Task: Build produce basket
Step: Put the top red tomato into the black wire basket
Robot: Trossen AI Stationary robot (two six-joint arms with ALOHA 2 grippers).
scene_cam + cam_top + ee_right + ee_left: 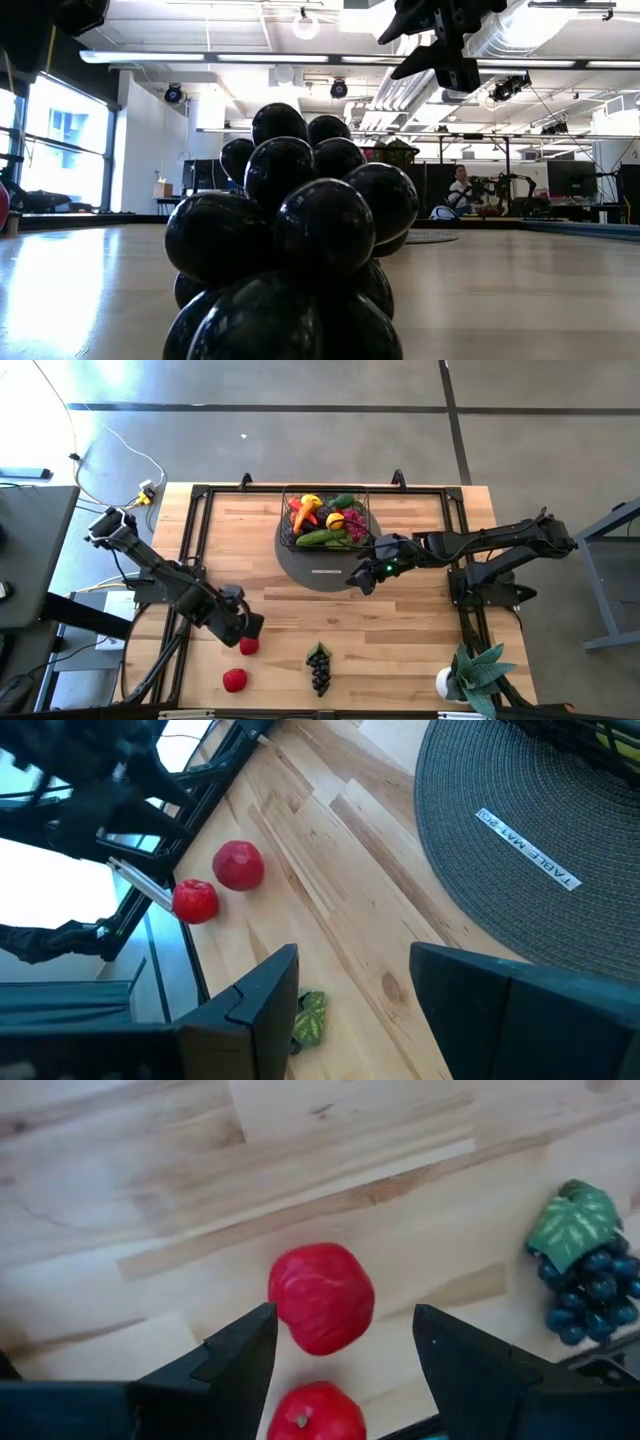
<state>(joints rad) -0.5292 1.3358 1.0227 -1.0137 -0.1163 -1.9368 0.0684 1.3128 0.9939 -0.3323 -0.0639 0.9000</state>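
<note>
Left gripper (248,628), fingers spread, low over red tomato (249,646); right gripper (362,578) parted, above mat.

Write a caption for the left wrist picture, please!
Open left gripper hovers over a red tomato, dark grapes nearby.

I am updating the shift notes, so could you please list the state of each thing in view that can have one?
Basket: upright on the grey mat, holding produce.
Grey mat: flat on the table.
Two red tomatoes: loose on the table.
Dark grapes: loose on the table.
Left gripper: open, above a tomato, holding nothing.
Right gripper: open, empty, over the mat's edge.
Potted plant: upright at the table's corner.
</note>
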